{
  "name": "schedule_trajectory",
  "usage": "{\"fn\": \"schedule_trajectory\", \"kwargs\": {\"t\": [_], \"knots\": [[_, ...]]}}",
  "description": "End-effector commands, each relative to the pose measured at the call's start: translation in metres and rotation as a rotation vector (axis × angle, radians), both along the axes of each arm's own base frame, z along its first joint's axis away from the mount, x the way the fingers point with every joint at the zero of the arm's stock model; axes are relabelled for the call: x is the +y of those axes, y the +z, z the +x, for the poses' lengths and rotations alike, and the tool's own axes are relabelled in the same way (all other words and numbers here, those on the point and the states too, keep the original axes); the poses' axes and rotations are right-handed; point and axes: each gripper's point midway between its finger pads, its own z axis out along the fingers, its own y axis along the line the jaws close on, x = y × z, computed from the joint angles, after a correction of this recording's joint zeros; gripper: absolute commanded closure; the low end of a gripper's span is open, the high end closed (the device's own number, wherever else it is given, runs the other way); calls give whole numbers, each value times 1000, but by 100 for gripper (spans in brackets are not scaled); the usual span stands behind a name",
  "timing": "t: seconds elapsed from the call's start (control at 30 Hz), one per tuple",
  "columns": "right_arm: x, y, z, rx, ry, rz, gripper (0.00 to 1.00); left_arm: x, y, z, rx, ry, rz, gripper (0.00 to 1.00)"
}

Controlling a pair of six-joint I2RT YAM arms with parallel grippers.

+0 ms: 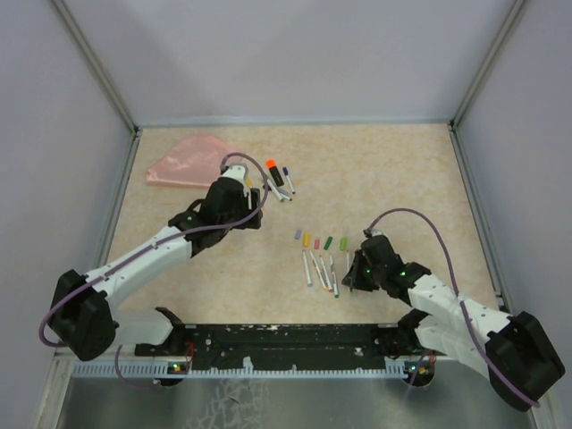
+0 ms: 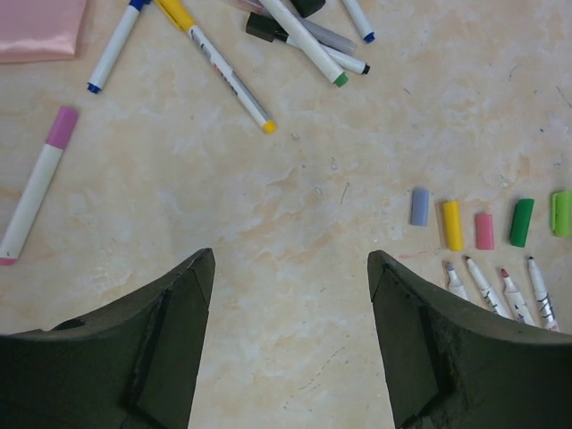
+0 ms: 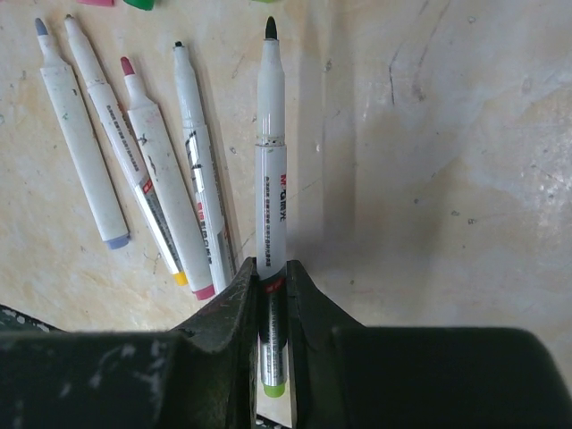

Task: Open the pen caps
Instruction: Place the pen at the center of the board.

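At far left of the overhead frame, a flat pink pouch [image 1: 188, 163], no part of the job. Just right of it, at upper centre, a loose heap of capped pens [image 1: 279, 179], orange cap [image 1: 271, 164] brightest; in the left wrist view, pink cap [image 2: 63, 127] and yellow cap [image 2: 176, 12] plainly seated on their barrels. Left gripper [image 2: 290, 257]: hangs spread wide over bare table [image 2: 295, 179] below that heap, holds nothing. Further right, at mid-frame, five loose caps [image 2: 483, 231] in a neat row, with four bared pens [image 3: 154, 165] lined up beneath. Right gripper [image 3: 271, 273], at lower right: pinches narrow on a fifth bared pen [image 3: 271, 161], dark tip pointing away, just beside the four; touching the table or not, cannot tell. By judgement, somewhat under half done: five caps off, roughly half a dozen to go in the heap. Likely calls next for laying the fifth pen down and fetching a fresh capped pen from upper centre.
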Motion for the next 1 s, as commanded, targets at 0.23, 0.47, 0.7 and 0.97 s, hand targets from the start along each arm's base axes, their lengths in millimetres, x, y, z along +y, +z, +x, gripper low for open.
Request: {"fn": "schedule_trajectory", "kwargs": {"t": [0.23, 0.47, 0.7, 0.97], "knots": [[4, 1, 8, -22, 9, 9, 81, 41, 3, 3, -44, 87, 173, 18], [3, 2, 8, -22, 9, 0, 78, 56, -1, 6, -33, 118, 256, 15], [4, 10, 12, -44, 15, -1, 77, 71, -8, 9, -16, 100, 367, 13], [3, 37, 24, -142, 16, 12, 75, 92, -32, 17, 90, 72, 467, 13]]}}
